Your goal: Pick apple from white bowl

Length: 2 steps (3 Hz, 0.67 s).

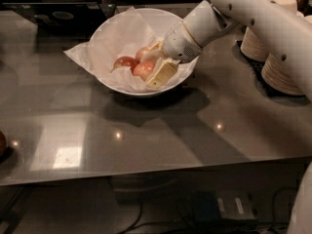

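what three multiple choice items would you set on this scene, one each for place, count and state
1. Where is the gripper? A in the bowl; B high above it; C left of it.
2. How many apples show in the bowl? A none; B three; C seven.
3. How does the bowl stand? A upside down; B upright, lined with paper; C on its side.
Answers: 1 A, it reaches in among the apples; 2 B, three reddish rounds lie on the paper; 3 B, its open rim faces up.
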Tool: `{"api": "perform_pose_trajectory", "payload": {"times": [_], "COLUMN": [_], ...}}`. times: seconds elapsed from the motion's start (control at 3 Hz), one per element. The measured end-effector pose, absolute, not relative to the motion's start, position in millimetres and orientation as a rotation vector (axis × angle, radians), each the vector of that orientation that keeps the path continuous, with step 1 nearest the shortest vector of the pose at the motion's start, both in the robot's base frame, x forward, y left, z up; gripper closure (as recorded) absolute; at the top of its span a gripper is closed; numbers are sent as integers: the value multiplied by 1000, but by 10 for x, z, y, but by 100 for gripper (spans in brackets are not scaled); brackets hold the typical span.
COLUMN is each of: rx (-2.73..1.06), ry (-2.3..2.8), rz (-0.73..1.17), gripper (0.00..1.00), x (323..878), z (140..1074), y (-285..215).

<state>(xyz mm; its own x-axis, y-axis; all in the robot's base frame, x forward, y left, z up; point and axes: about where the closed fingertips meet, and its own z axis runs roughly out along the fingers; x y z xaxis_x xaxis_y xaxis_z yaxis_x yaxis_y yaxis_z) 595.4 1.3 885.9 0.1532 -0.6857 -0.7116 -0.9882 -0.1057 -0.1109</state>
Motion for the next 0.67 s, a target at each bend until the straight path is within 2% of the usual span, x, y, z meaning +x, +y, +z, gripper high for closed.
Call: {"api": "perform_pose_trajectory", "payload": {"times": [0.67], "rx": [-1612], "ry": [1459], "rz": [786], "gripper": [100], "x": [5905], "z": [9472], "y": [-285]}}
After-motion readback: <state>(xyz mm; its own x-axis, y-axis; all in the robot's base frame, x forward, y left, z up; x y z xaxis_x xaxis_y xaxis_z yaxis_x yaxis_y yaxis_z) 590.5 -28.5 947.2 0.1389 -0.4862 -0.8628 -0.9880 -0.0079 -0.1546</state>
